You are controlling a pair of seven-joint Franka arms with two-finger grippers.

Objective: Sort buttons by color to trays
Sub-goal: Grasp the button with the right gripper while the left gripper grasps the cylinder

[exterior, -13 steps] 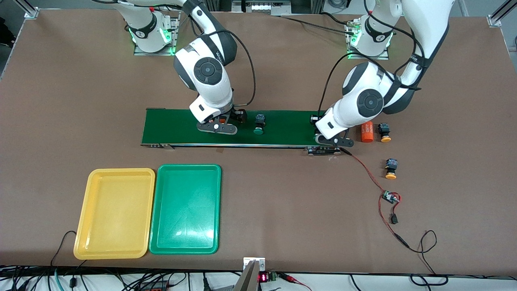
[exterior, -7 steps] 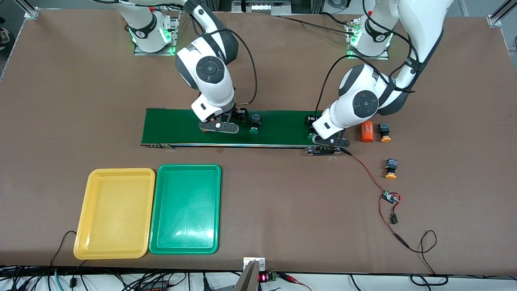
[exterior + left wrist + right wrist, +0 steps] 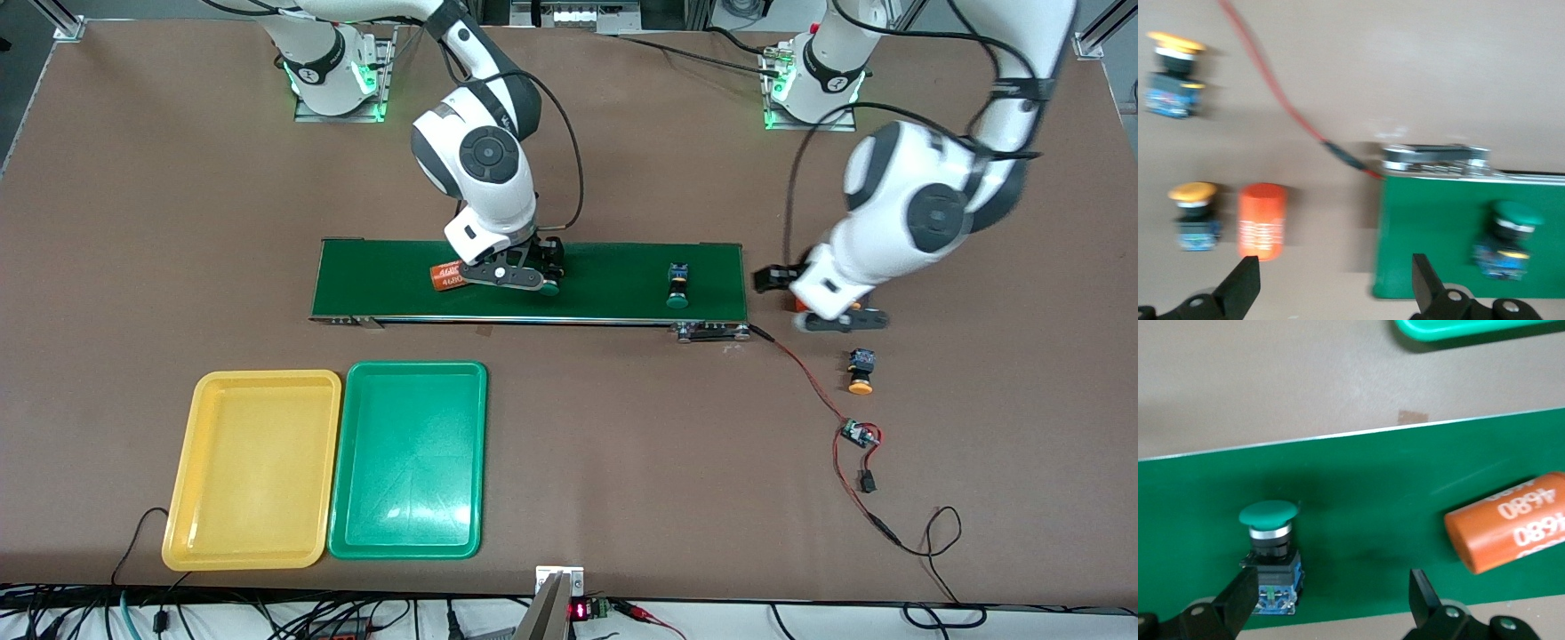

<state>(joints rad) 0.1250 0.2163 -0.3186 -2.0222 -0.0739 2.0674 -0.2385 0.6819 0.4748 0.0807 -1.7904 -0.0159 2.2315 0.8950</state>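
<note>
Conveyor belt [image 3: 391, 276] runs across the table's middle. Nearer the front camera, by the table's front edge toward the right arm's end, the yellow tray [image 3: 258, 391] and green tray [image 3: 413, 378] lie side by side, both w/o buttons, so sorting looks not yet begun. Right gripper [image 3: 516, 277] is low over the belt, jaws wide, empty, w/ a green-cap button [image 3: 1271, 550] just by one finger and an orange 4680 cylinder [image 3: 447, 276] beside. Second green-cap button [image 3: 678, 286] sits near the belt's left-arm end. Left gripper [image 3: 840, 320] is off that end, jaws wide, empty, above the table near a yellow-cap button [image 3: 860, 371]; another yellow-cap button [image 3: 1195, 213] lies beside a second orange cylinder [image 3: 1261, 220]. Next, prob.: right gripper centres on its button, closes, carries it to the green tray.
</note>
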